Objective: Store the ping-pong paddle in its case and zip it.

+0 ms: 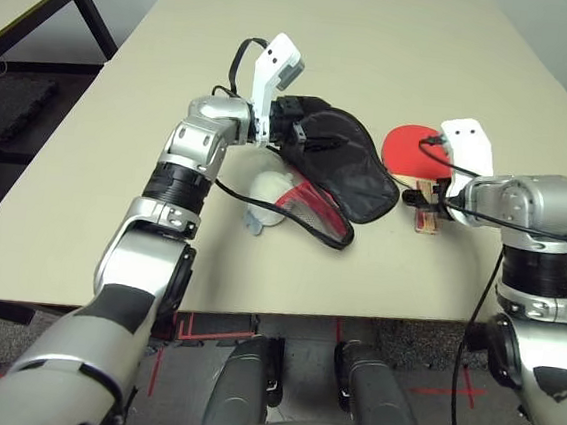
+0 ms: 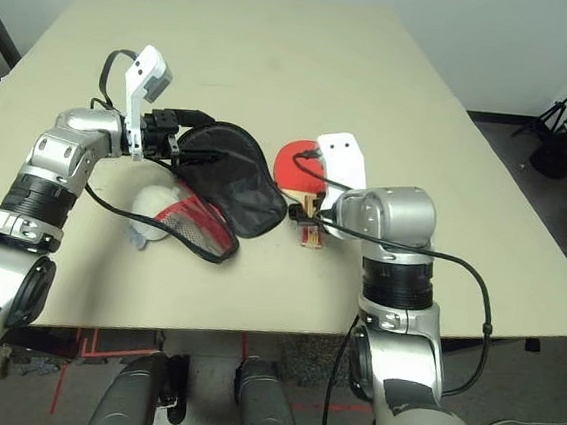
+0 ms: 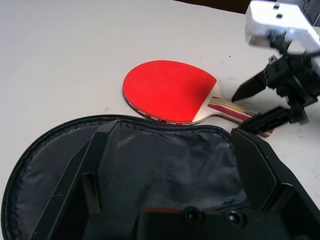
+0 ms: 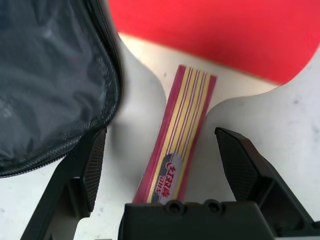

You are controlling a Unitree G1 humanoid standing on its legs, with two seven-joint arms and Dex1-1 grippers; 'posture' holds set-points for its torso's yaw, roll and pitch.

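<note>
Case [image 1: 346, 168] edge near paddle [image 1: 407, 151]; handle sides clear.

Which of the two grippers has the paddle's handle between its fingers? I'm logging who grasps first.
The right gripper: its open fingers straddle the striped handle. The left gripper is open over the case's black lining.

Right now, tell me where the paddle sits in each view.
Left eye: right of centre, the paddle beside the open case.
Right eye: just right of centre.
Left wrist: middle, beyond the case, handle toward the right.
Right wrist: blade at upper right, cut off by the edge; handle in the centre.
Shared landmark: the case's black lining, next to the paddle.
</note>
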